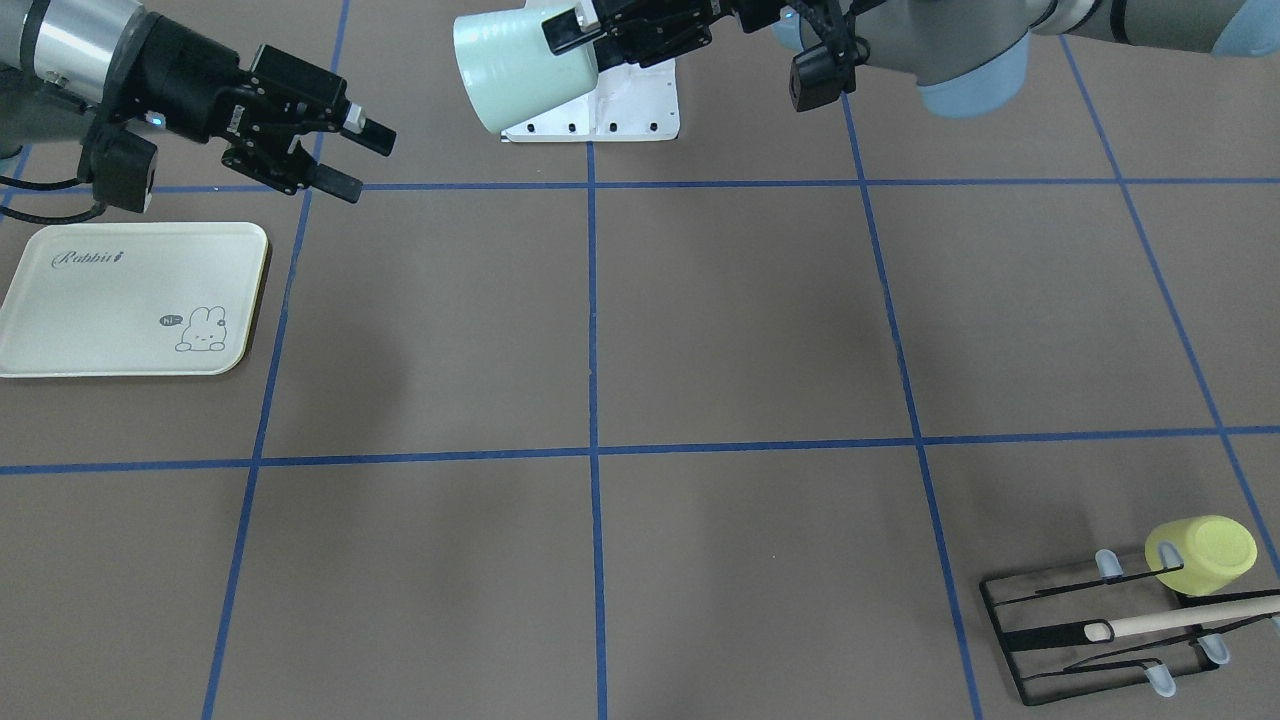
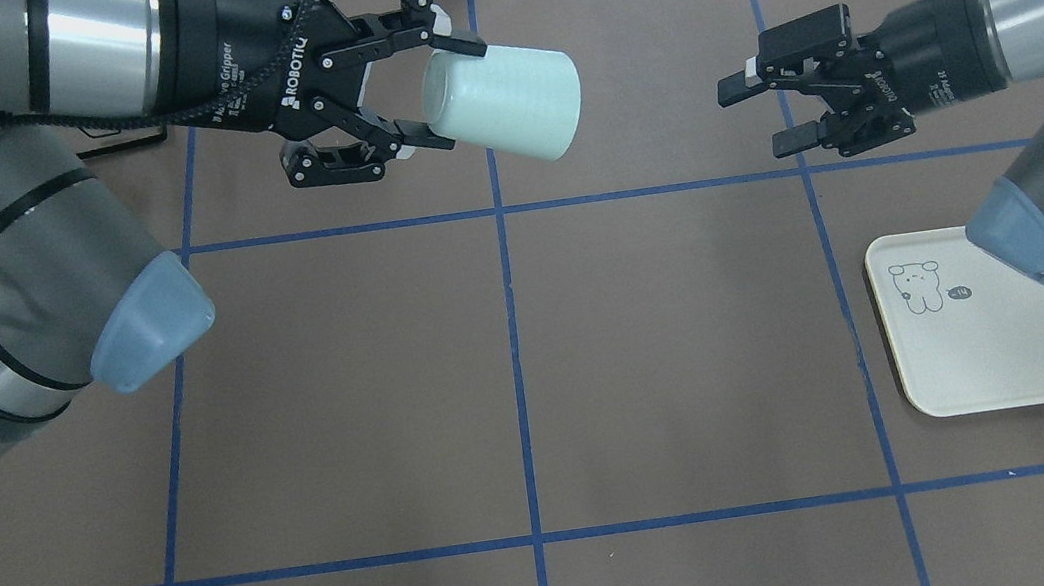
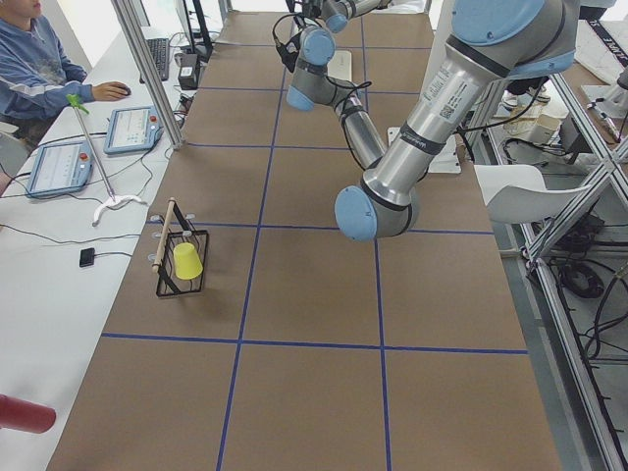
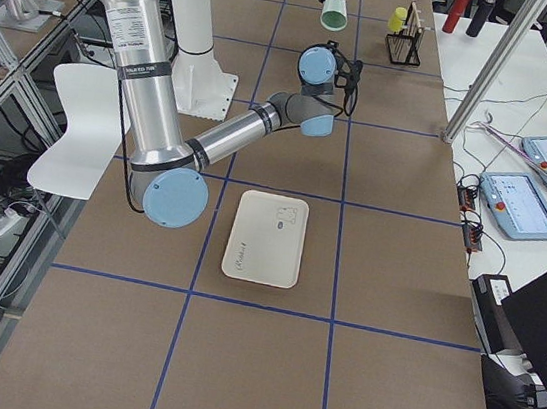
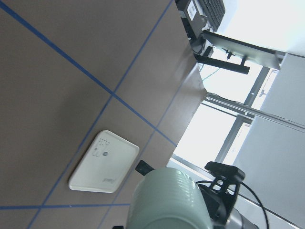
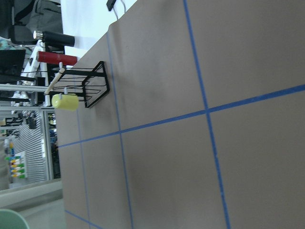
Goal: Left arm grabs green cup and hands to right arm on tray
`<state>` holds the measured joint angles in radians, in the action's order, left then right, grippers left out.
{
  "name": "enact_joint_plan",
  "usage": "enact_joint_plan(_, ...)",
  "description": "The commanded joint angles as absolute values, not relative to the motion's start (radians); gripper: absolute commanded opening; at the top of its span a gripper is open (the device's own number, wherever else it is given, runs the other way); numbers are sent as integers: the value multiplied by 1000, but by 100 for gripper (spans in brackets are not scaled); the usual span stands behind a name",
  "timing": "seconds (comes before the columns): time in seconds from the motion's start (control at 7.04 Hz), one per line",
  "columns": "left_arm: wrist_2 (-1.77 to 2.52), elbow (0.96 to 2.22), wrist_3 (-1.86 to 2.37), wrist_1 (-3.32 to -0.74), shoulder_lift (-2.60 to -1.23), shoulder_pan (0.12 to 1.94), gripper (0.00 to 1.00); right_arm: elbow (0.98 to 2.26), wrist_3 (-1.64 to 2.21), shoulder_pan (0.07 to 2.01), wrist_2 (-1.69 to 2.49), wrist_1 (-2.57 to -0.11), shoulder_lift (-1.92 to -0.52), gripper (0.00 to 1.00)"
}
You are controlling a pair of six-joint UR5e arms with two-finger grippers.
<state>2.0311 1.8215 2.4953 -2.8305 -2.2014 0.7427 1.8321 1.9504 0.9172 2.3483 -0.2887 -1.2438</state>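
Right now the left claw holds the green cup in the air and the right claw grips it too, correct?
No. The left claw holds the green cup in the air, but the right claw is open and apart from it, as the overhead view shows.

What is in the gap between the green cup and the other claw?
Nothing visible. The left gripper holds the green cup in mid-air, and the right gripper, open, faces it across empty air.

Left pincer (image 2: 445, 93) clamped, held aloft; right pincer (image 2: 758, 116) spread, facing it, well apart.
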Motion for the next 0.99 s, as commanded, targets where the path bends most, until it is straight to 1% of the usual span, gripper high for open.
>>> enact_joint_plan(0.0,1942,1812,2554,-3064,-2116,698,0,1829,2168,873,2262,-88,-1218,98)
enact_joint_plan(0.14,1939,1799,2554,-3074,-2117,696,0,1821,2262,824,2165,10,-1218,98)
enact_joint_plan(0.28,1910,1801,2571,-3082,-2117,692,0,1818,2279,775,2099,52,-1218,98)
enact_joint_plan(0.57,1838,1781,2609,-3149,-2117,666,0,1818,2279,738,2085,96,-1218,98)
enact_joint_plan(0.85,1836,1779,2611,-3151,-2120,641,0,1818,2279,727,2062,106,-1215,98)
